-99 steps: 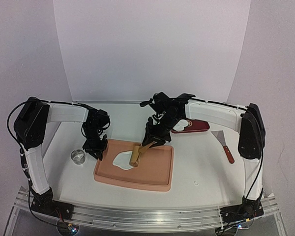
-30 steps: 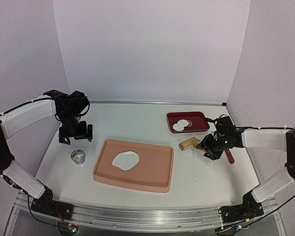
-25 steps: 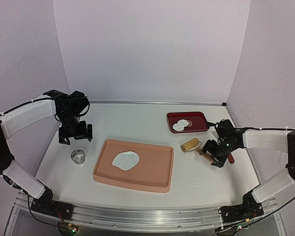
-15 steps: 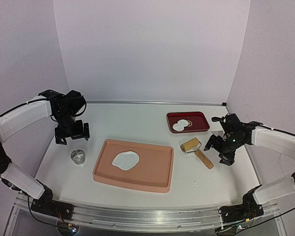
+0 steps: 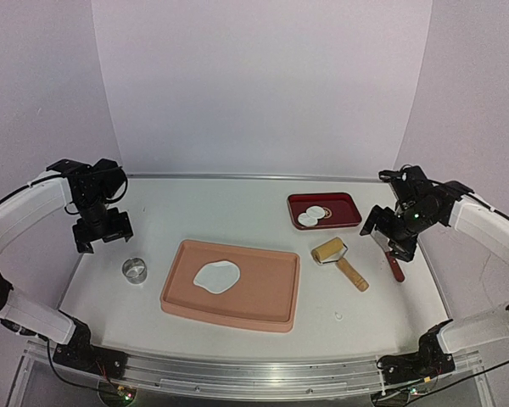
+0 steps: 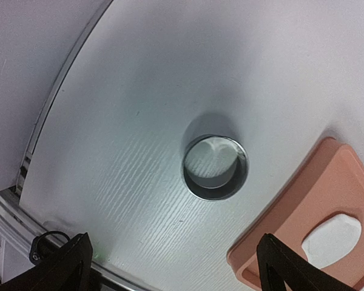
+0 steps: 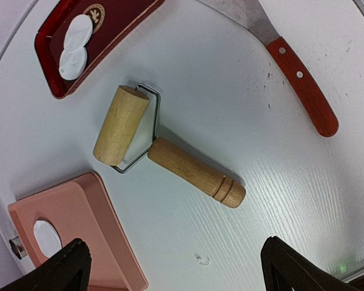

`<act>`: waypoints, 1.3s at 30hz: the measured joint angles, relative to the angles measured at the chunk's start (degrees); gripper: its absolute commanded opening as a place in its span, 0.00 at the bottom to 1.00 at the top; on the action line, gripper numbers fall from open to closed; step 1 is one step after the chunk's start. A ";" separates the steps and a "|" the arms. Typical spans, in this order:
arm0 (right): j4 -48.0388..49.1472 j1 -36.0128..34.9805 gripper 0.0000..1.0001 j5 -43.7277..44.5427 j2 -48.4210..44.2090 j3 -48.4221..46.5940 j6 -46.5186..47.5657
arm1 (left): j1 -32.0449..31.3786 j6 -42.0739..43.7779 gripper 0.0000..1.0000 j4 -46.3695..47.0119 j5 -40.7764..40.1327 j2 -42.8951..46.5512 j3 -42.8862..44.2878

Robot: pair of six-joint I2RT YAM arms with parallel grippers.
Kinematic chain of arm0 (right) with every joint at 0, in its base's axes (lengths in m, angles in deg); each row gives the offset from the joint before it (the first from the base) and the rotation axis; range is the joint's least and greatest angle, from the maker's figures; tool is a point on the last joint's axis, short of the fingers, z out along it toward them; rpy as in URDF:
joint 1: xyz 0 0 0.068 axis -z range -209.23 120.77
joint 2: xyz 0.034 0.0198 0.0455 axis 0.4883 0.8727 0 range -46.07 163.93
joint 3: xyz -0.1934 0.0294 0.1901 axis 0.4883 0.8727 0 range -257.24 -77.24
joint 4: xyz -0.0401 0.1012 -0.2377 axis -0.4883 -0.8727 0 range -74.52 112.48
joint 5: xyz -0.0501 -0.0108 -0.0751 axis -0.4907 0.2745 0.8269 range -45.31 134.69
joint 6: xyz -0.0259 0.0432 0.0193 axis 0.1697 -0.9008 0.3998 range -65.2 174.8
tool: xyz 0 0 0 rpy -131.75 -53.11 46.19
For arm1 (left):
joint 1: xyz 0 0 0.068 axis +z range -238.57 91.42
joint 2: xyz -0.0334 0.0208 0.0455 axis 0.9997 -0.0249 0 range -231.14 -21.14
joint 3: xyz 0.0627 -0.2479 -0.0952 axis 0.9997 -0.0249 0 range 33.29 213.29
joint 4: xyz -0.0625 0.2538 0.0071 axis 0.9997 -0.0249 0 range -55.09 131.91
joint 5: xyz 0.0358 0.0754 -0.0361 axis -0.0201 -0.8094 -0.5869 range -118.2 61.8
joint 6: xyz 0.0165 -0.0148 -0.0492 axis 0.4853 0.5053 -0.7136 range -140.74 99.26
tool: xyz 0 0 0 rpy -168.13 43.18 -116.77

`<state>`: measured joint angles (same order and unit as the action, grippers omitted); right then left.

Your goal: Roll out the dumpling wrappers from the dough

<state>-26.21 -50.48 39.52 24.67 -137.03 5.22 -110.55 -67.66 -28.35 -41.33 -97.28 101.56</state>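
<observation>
Near the centre of the overhead view, a salmon-pink rectangular tray (image 5: 237, 315) holds the dough (image 5: 217, 275), a soft white irregular flat sheet lying a little left of the tray's middle. Two finished dumpling wrappers (image 5: 312, 215), small thin white discs, sit in a dark red tray (image 5: 343, 219) at upper right. The wooden rolling pin (image 5: 339, 261), which the right gripper (image 5: 392, 240) was carrying a moment ago, now lies on the white table (image 5: 237, 212) between the pink tray and a red-handled metal scraper (image 5: 394, 264) at right. The right gripper has let go and lifted away above the scraper; its fingers stand wide apart and hold nothing. The left gripper (image 5: 100, 231), at the left edge of the frame, has drawn back from the pink tray too. Its fingers are likewise spread and empty, and it hangs just above a small metal ring cutter (image 5: 136, 270) in the frame. With the sheet flat and the roller put down, rolling looks finished. The likely next step is cutting discs from the dough with the ring.
</observation>
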 measured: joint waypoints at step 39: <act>-2.01 -0.02 0.98 -6.43 11.76 -11.69 0.15 | 20.17 4.07 0.26 28.15 25.64 -3.78 -23.52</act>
<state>-28.22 -50.50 33.09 36.43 -148.72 5.37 -90.38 -63.59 -0.19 -15.69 -101.06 78.04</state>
